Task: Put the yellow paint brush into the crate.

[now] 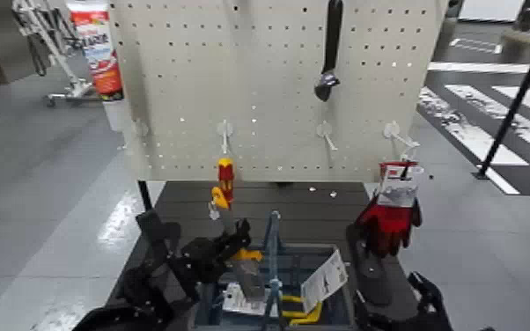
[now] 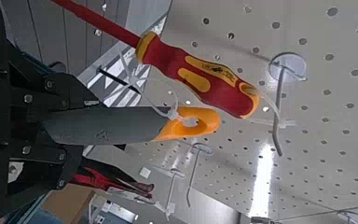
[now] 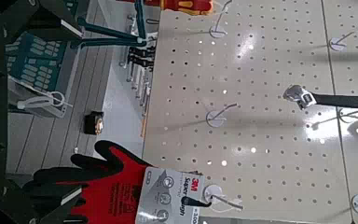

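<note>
The crate's (image 1: pixel 349 304) near edge runs out of the head view; its far left corner is hidden behind the left gripper (image 2: pixel 67 131), which also covers the grey-handled tool's (image 2: pixel 117 122) middle. The pegboard's (image 1: pixel 189 53) top edge is cut off.

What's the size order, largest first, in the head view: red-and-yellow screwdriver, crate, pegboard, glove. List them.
1. Pegboard
2. Crate
3. Glove
4. Red-and-yellow screwdriver

The grey-handled, orange-tipped brush (image 1: pixel 250 277) is hanging bristles-down in the left pincer (image 1: pixel 233 245); the grey-blue crate (image 1: pixel 200 304) is standing upright below.
</note>
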